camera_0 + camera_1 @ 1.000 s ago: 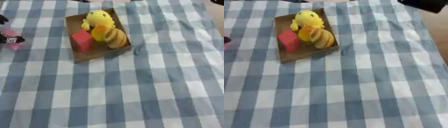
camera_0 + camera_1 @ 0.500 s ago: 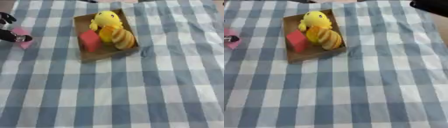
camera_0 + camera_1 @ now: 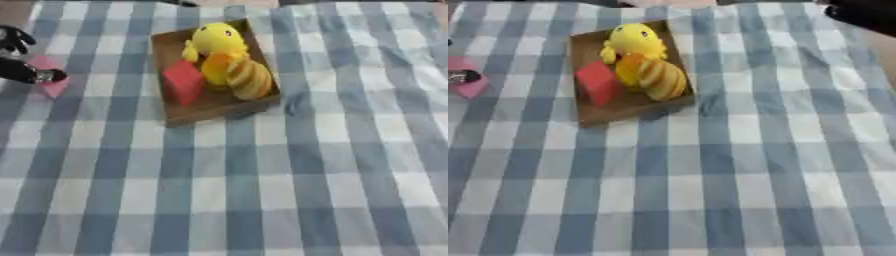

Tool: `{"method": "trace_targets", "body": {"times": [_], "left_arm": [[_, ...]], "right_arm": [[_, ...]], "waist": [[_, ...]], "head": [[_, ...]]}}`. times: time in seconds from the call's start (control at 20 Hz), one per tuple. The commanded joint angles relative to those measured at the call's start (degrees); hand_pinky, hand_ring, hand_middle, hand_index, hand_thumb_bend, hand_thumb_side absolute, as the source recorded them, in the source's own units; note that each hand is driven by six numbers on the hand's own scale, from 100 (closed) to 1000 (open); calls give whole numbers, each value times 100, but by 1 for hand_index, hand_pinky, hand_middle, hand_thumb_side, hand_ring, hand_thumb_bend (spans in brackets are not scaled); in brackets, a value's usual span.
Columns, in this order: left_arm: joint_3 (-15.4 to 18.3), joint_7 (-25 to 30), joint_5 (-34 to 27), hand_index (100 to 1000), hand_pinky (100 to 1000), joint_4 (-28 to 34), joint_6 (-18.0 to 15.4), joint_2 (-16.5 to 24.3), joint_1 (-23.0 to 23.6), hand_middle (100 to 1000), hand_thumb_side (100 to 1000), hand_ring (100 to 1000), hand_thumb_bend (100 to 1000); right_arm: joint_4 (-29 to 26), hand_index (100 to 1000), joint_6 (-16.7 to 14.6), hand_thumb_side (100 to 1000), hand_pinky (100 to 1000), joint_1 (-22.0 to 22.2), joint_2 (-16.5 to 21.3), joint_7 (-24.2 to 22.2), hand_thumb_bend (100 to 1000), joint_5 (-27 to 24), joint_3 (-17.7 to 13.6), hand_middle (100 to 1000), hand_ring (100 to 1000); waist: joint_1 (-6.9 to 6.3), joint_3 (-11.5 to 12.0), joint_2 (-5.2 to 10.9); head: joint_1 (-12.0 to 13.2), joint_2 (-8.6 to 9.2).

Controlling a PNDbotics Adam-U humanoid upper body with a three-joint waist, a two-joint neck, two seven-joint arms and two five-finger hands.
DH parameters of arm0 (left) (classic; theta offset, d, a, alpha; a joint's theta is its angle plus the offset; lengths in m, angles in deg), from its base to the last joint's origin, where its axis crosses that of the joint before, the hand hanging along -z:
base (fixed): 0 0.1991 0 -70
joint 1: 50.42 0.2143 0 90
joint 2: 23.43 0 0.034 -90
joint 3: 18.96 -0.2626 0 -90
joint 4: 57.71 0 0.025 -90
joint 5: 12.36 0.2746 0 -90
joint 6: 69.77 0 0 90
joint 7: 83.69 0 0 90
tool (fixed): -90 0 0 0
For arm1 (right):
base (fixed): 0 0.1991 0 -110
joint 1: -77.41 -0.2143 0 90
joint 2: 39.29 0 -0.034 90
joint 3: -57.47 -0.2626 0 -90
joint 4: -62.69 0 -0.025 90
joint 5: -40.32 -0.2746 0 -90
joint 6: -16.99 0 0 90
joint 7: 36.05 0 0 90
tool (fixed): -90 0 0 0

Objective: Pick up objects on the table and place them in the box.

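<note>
I am working at the left edge of the blue-and-white checked tablecloth (image 3: 262,190), where my left hand (image 3: 19,70) is showing only partly in the left eye view; its dark fingers are lying against a small pink object (image 3: 51,82), but I cannot tell whether they are curling round it or merely touching it, so I am treating the grasp as unconfirmed. The pink object is sitting directly under and just to the right of the fingertips, flat on the cloth. I am judging it to be light and small, probably a soft or plastic toy piece with smooth faces that may slide on the fabric, so I am planning to take it across its narrow sides between thumb and fingers, not from above on the flat face. The brown cardboard box (image 3: 179,112) is lying well to the right of the hand and slightly farther out, already holding a yellow duck toy (image 3: 217,41), a red block (image 3: 185,82) and an orange striped toy (image 3: 241,75), which are touching one another. Free floor remains mainly along the near edge, beside the red block. My right hand (image 3: 868,12) is appearing as a dark shape at the upper right corner of the right eye view, well apart from everything; I cannot tell its finger state.
</note>
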State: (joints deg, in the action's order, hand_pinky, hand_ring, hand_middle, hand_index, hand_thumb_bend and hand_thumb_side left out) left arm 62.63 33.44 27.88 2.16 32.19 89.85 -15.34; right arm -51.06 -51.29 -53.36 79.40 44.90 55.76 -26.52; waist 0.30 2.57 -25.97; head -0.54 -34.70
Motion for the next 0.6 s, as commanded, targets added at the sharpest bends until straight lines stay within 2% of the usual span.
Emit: {"method": "trace_targets", "body": {"times": [0.05,0.35,0.6], "left_arm": [[95,64,-24,872,872,-24,0,163,-73,719,551,853,581],[120,142,45,865,869,-119,-10,163,-56,715,530,847,535],[121,194,92,837,852,-161,-19,150,-44,621,525,791,473]], "right_arm": [[-84,805,3,674,793,-52,145,34,100,-20,-99,712,750],[-84,806,12,680,794,-43,140,61,100,-34,-106,712,750],[-84,806,39,683,794,-33,131,74,100,-37,-108,713,751]], "waist": [[-7,-11,108],[-9,-15,74],[-4,-15,59]], "head": [[3,67],[-14,63],[-19,68]]}}
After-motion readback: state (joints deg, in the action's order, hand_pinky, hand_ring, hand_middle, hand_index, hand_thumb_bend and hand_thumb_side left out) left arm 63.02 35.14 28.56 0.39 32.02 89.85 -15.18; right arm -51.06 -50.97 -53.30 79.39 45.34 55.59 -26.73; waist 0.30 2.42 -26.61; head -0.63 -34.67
